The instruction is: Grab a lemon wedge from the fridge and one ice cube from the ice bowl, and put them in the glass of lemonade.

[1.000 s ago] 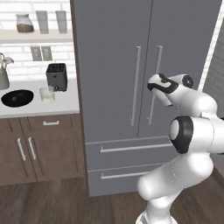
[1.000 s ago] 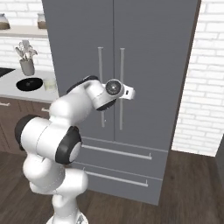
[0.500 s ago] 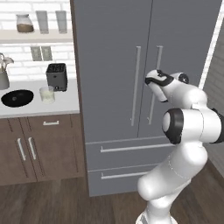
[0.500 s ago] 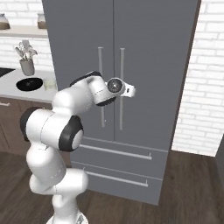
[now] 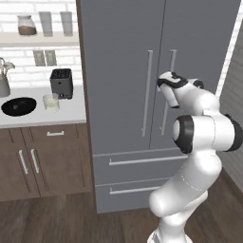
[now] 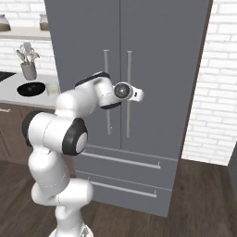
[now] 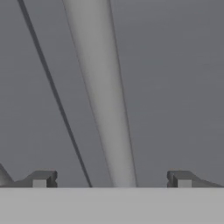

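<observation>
closer to the tall matte grey two-door fridge (image 5: 142,95) than a second ago, the white arm's two-finger gripper (image 7: 111,178) has been swung in from the right and is now lined up on a long thin silver vertical handle (image 7: 103,100), which is seen running up between the two dark fingertips (image 7: 43,178) in the hand view. from the left base view this is judged to be the handle of the right-hand door (image 5: 169,90). the jaws are spread as wide as they go and nothing is held; whether the handle is already touched cannot be told, though it appears to lie just beyond the tips. the step in hand is judged to be the opening of the fridge, both doors being shut, so the lemon wedge is presumably hidden inside. a short advance, a closing of the jaws on the bar and a pull outward along the door's arc are what the next move is thought to call for. well apart on the pale counter (image 5: 71,111) to the left, the round shallow black ice bowl (image 5: 18,106) and, just beside it, the short clear tumbler of pale lemonade (image 5: 51,102) are left untouched.
</observation>
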